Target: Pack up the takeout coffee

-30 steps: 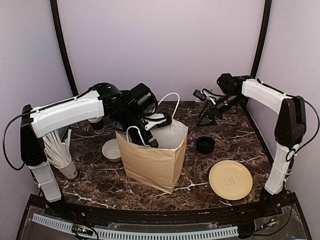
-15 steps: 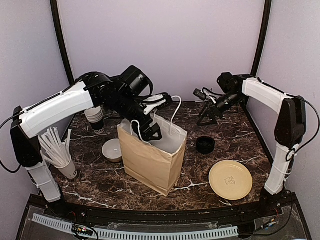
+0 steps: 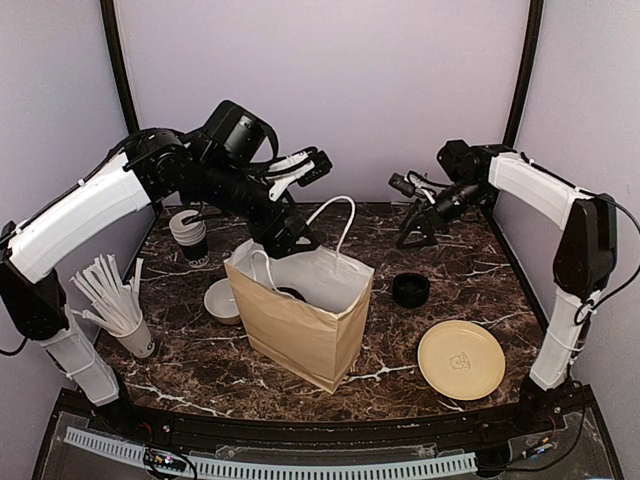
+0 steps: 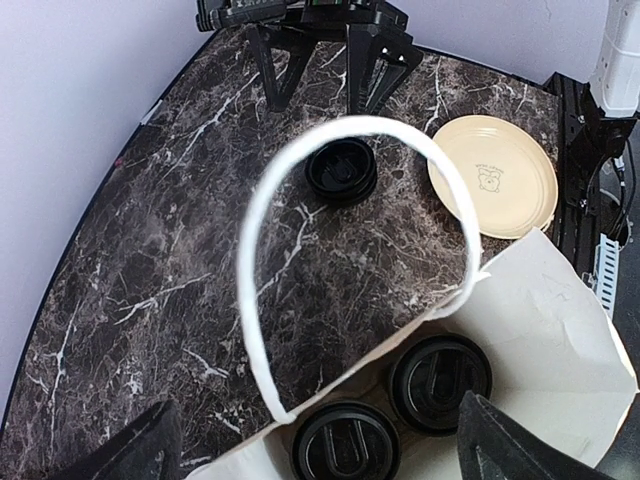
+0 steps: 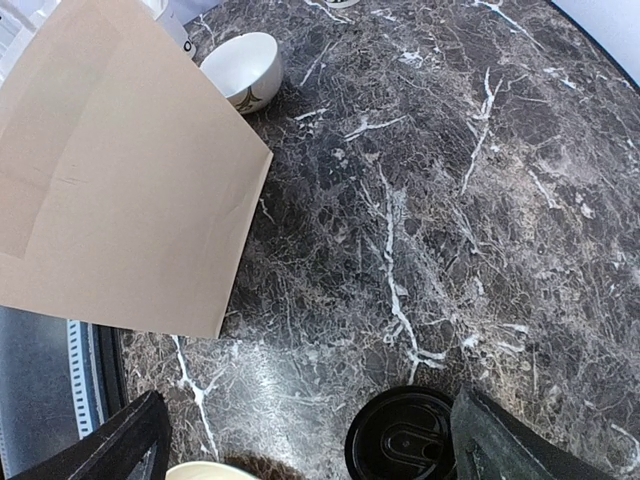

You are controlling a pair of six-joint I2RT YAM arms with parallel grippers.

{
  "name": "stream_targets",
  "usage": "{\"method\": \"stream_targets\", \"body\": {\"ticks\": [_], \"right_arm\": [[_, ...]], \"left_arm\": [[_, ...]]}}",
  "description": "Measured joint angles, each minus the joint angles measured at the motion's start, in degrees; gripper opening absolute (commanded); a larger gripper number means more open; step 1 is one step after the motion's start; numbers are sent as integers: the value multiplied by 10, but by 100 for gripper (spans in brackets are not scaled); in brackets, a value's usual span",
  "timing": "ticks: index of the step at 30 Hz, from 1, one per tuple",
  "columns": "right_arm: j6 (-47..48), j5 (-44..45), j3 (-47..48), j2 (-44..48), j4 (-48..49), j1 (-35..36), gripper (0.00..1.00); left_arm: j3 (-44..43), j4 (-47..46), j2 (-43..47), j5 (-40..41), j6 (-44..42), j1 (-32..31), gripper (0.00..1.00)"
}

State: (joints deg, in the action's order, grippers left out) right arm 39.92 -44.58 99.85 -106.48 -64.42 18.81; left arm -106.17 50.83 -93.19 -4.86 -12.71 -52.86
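**While both arms hang clear, the coffee sits in the bag**

Where the left wrist camera looks down at a slant, the two takeout coffee cups stand side by side inside the brown paper bag, lids touching or nearly so. Only their black lids show, so any lettering on the cup sides is hidden. The moulded marks on the lids are too small to read. The top view catches just a sliver of one lid through the bag's mouth.

The bag stands upright in the middle of the dark marble worktop, its white loop handle raised. The left gripper hovers above the opening with its jaws wide apart, holding nothing. The right gripper hangs over the far right of the worktop, jaws likewise apart and empty.

A low stack of loose black lids lies right of the bag. Nearer, a cream plate carries a small printed emblem, not legible. Left of the bag sit a white bowl and, farther back, a nested cup stack. The right wrist view alone shows a faint dark mark on the bowl's side.
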Motion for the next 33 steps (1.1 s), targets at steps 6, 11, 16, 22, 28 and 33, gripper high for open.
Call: {"method": "stream_targets", "body": {"ticks": [6, 11, 16, 22, 28, 33], "right_arm": [[-41, 62, -29, 52, 45, 0, 99], [-84, 111, -67, 114, 95, -8, 99], [-107, 141, -104, 143, 132, -28, 99], [-117, 162, -157, 152, 168, -35, 99], [-116, 142, -145, 118, 176, -35, 99], [-113, 105, -137, 86, 175, -35, 98]], "left_arm": [[1, -14, 34, 25, -5, 0, 99], [3, -42, 91, 106, -8, 1, 99], [0, -35, 120, 246, 25, 31, 78], [-17, 98, 125, 321, 183, 67, 53], [63, 240, 191, 323, 348, 75, 46], [166, 299, 231, 327, 421, 137, 46]]}}
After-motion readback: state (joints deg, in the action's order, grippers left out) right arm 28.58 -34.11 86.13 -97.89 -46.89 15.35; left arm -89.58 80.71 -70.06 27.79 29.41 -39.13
